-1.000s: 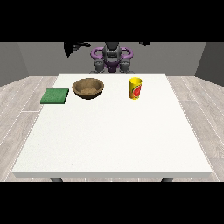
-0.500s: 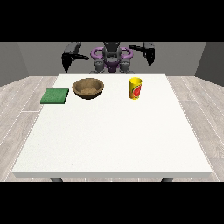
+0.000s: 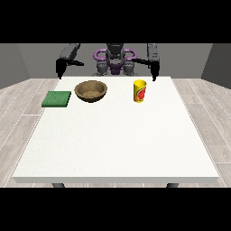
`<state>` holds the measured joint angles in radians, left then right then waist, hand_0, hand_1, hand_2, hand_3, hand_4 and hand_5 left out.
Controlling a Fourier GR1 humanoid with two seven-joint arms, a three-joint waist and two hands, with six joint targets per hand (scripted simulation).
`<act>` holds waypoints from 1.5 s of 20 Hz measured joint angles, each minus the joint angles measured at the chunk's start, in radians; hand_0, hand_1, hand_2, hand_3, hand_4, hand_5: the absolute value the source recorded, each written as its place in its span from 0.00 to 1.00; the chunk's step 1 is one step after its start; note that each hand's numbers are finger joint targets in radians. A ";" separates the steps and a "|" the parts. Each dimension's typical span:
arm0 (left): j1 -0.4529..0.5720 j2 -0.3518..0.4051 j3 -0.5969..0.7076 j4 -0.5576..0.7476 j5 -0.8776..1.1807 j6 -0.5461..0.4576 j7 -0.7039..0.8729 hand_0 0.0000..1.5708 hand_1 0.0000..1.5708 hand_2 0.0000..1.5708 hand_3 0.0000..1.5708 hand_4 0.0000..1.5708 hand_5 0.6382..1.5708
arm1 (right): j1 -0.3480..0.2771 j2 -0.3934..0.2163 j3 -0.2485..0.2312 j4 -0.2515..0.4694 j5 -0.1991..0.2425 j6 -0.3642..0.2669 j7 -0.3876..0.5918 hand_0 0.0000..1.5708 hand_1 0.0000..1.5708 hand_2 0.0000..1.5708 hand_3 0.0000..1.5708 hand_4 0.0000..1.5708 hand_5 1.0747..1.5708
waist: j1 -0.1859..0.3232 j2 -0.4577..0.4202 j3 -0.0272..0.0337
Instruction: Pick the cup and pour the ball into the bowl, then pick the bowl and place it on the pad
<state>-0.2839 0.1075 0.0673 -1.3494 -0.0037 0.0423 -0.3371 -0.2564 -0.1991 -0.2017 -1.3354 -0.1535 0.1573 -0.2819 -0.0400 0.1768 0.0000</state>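
We see a yellow cup (image 3: pixel 140 90) upright at the table's (image 3: pixel 117 144) far side, brown bowl (image 3: pixel 91 90) beside it, green pad (image 3: pixel 57 99) further left, both hands (image 3: pixel 59 67) (image 3: pixel 154 70) raised behind, fingers we cannot tell.

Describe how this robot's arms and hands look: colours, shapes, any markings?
Both arms are dark grey, blocky segments with purple rings at the shoulders. The hand at the view's left and the hand at the view's right are black and slender. No cables or markings are discernible.
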 measured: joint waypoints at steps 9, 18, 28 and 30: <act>-0.078 -0.030 0.050 0.262 -0.024 0.051 -0.214 0.00 0.00 0.00 0.00 0.00 0.68 | -0.029 -0.042 -0.038 0.102 -0.025 0.062 -0.076 0.00 0.00 0.00 0.00 0.00 0.98 | -0.034 0.043 -0.0001; -0.163 -0.024 0.109 0.505 -0.004 0.050 -0.387 0.79 0.79 1.00 1.00 0.30 0.86 | -0.049 -0.081 -0.068 0.170 -0.048 0.113 -0.126 0.00 0.00 0.00 0.00 0.00 0.98 | -0.054 0.075 -0.0004; -0.219 0.016 0.118 0.590 -0.175 0.395 -0.462 0.86 0.86 1.00 1.00 0.56 0.93 | -0.095 -0.168 -0.111 0.171 -0.101 0.198 -0.125 0.00 0.00 0.00 0.00 0.00 0.97 | -0.142 0.138 0.0047; -0.230 0.013 0.112 0.602 -0.192 0.425 -0.458 0.86 0.86 1.00 1.00 0.58 0.94 | -0.088 -0.186 -0.124 0.196 -0.105 0.218 -0.139 0.00 0.00 0.00 0.00 0.00 0.97 | -0.136 0.128 0.0050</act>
<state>-0.5143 0.1204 0.1795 -0.7475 -0.1961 0.4678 -0.7947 -0.3439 -0.3850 -0.3252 -1.1390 -0.2584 0.3748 -0.4211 -0.1760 0.3053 0.0050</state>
